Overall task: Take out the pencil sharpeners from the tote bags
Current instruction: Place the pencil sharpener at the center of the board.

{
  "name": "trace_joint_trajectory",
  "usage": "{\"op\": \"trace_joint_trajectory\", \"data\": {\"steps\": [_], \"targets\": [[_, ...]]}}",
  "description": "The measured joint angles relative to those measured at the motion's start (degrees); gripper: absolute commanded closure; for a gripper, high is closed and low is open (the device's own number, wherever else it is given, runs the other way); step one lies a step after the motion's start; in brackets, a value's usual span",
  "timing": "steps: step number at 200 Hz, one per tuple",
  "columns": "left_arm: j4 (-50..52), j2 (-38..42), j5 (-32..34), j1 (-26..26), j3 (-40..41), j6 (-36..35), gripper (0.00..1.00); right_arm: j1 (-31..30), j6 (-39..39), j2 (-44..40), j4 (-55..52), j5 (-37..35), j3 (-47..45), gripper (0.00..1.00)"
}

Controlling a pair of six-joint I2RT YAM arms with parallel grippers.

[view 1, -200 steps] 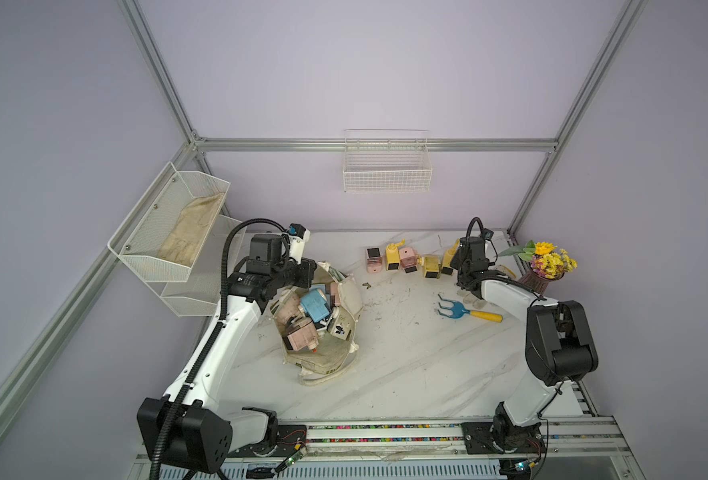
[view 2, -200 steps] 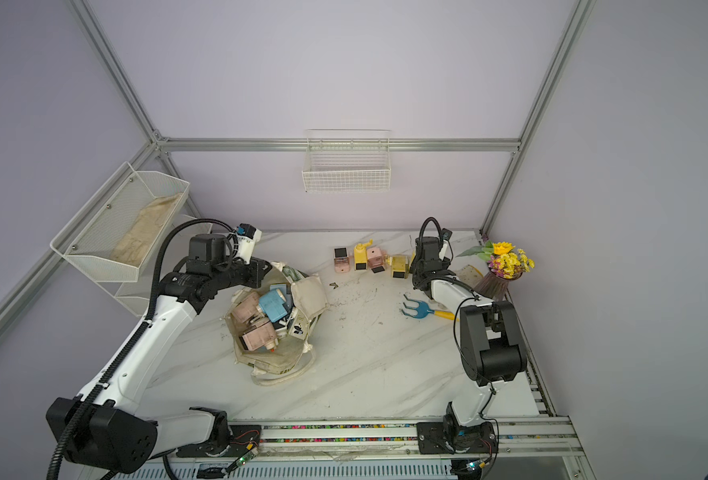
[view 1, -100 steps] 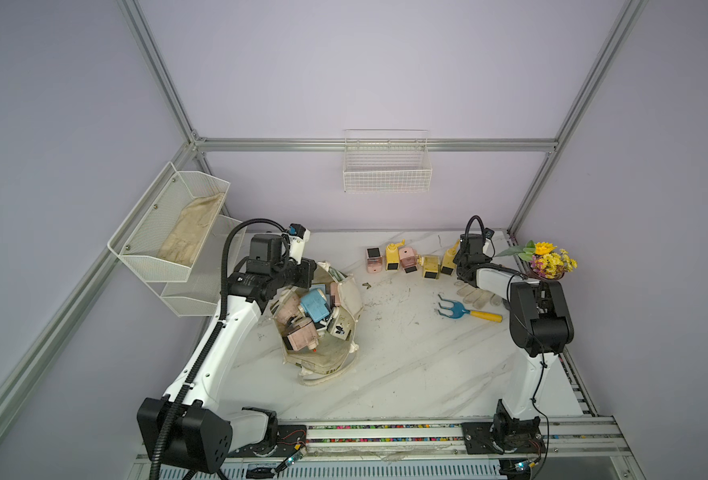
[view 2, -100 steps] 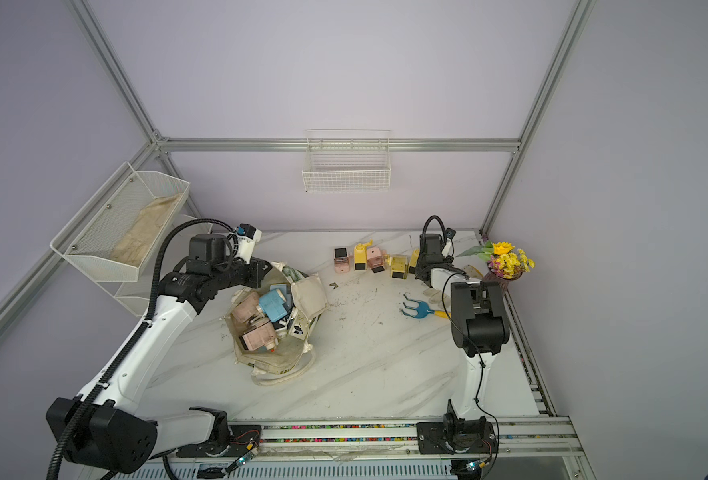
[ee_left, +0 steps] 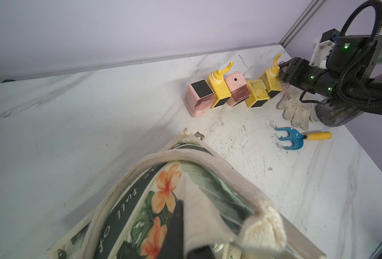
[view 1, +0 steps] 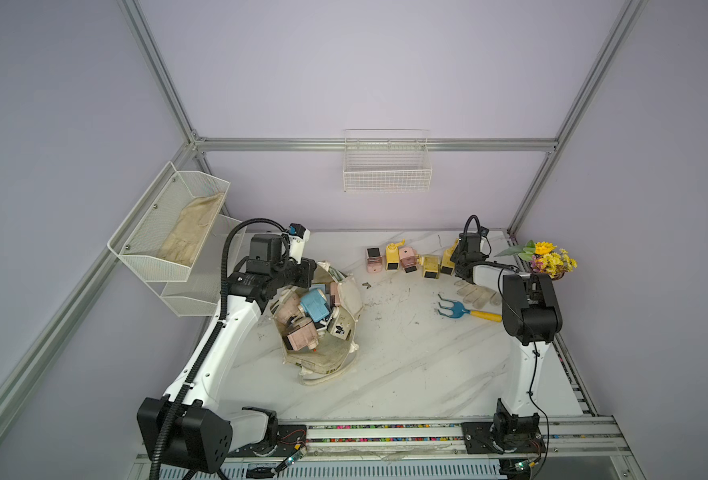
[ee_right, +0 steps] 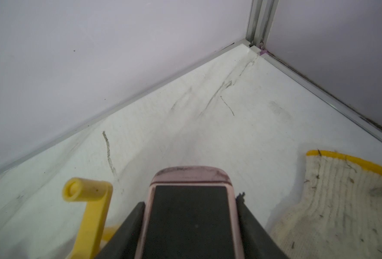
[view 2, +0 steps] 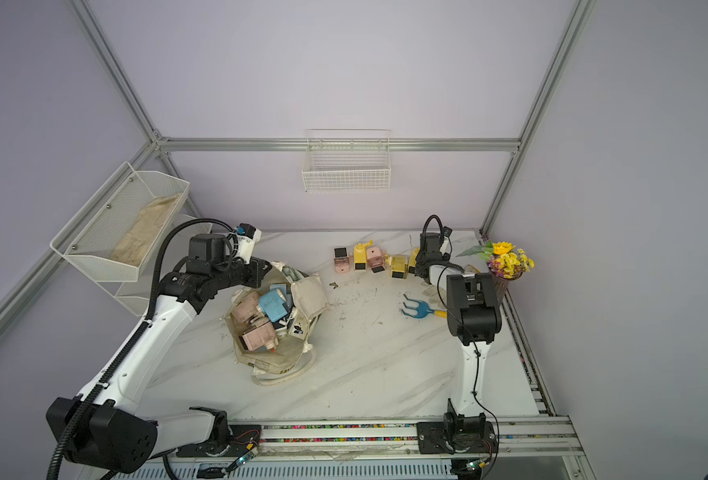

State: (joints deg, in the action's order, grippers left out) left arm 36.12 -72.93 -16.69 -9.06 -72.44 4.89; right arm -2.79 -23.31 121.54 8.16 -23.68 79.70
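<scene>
The cream tote bag point(view 1: 331, 357) with a leafy print lies open at the left middle of the table. It holds several pencil sharpeners, among them a blue one point(view 1: 314, 303) and a pink one point(view 1: 300, 336). My left gripper point(ee_left: 186, 233) is shut on the bag's far rim point(view 1: 327, 270) and holds it up. Several more sharpeners, pink point(view 1: 373, 259) and yellow point(view 1: 430, 266), stand in a row near the back wall. At the right end of that row, my right gripper point(ee_right: 190, 208) is shut on a pink sharpener point(ee_right: 188, 177) with a black face. It sits beside a yellow crank point(ee_right: 89, 195).
A blue hand rake point(view 1: 454, 309) with a yellow handle and a dirty white glove point(view 1: 475, 291) lie under my right arm. A flower pot point(view 1: 545, 259) stands at the far right corner. A mesh shelf point(view 1: 169, 224) hangs on the left wall and a wire basket point(view 1: 386, 166) on the back wall.
My right arm's elbow has swung in toward the back of the table while its gripper moved down to the row's right end. The left arm and the bag have not moved.
</scene>
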Motion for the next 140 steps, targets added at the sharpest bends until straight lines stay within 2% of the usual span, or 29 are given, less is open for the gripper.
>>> {"op": "trace_joint_trajectory", "data": {"steps": [16,45,97,140], "targets": [[0.00,0.00,-0.02,0.00,0.00,0.02,0.95,0.00,-0.04,0.00,-0.02,0.33,0.00,0.34],[0.00,0.00,-0.02,0.00,0.00,0.00,0.95,0.00,-0.74,-0.11,0.11,0.92,-0.31,0.23],[0.00,0.00,-0.02,0.00,0.00,0.02,0.95,-0.13,-1.75,-5.66,-0.74,3.30,-3.23,0.18],[0.00,-0.04,-0.11,0.00,0.00,0.04,0.95,-2.82,-3.28,-20.06,-1.90,5.46,-7.91,0.21]]}}
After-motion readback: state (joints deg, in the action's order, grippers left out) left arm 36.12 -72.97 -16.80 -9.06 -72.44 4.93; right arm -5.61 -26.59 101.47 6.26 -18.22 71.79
